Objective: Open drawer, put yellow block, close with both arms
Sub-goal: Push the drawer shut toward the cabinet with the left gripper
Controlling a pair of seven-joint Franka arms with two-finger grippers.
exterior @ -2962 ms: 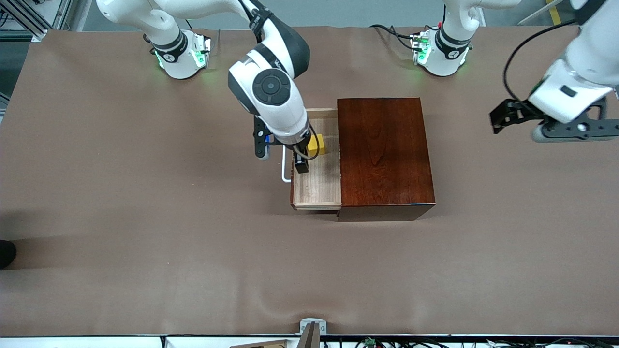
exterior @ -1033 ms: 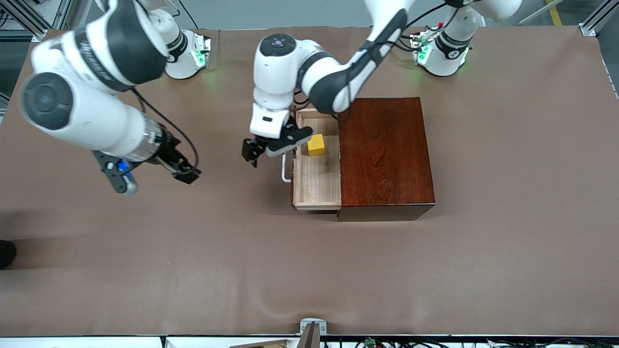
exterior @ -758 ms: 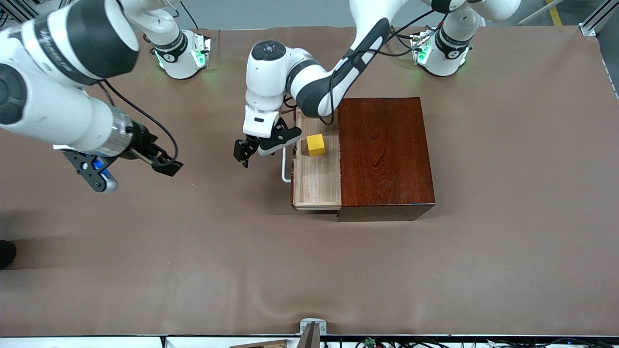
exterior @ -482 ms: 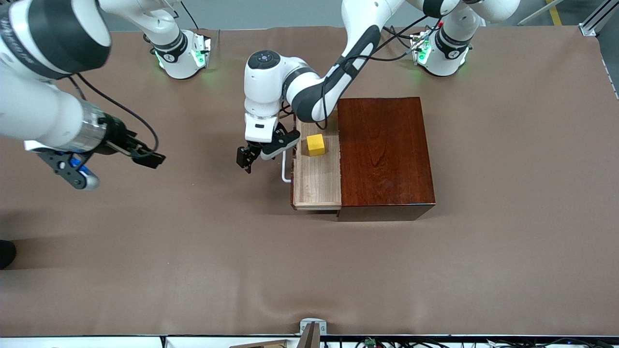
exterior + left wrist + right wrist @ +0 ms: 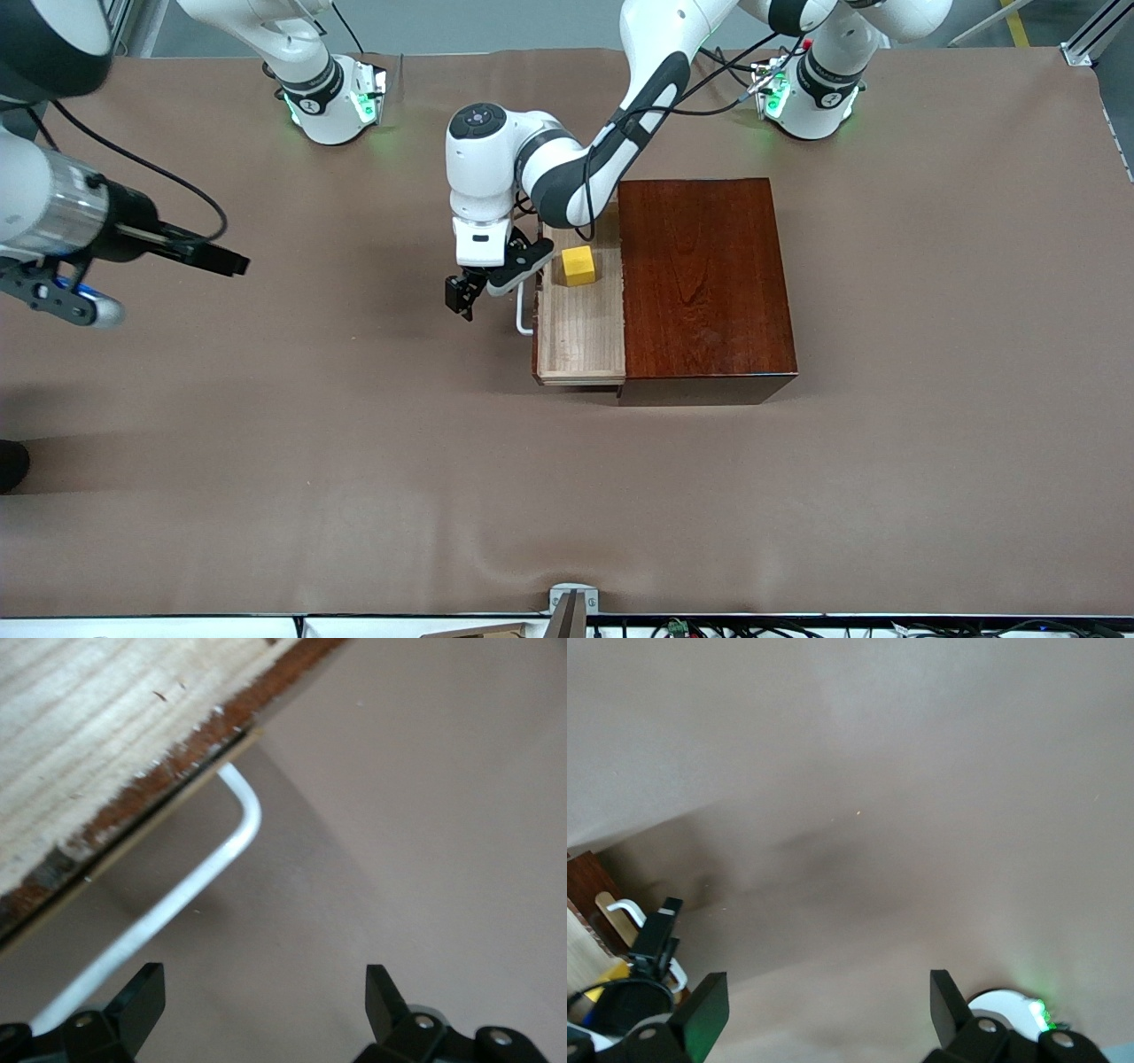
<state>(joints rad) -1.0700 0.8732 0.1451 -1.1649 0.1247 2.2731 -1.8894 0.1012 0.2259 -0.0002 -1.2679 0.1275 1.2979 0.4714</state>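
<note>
**Block in open drawer, both grippers empty**

Brown bench [image 5: 354, 461] carries the wooden box [image 5: 704, 283] mid-table. Its drawer [image 5: 580, 332] stands open, the yellow block [image 5: 578, 265] inside. Left gripper [image 5: 461, 297], fingers apart, hangs beside the partly hidden handle [image 5: 177, 899]. Right gripper [image 5: 213, 259], spread, is over the open bench top at the left, arm cut off.

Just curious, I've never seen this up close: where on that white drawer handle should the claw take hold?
Probably the straight middle bar of the white handle, approached from the open table in front of the drawer. The bar stands clear of the drawer front, and the open left gripper already hovers beside it.
</note>
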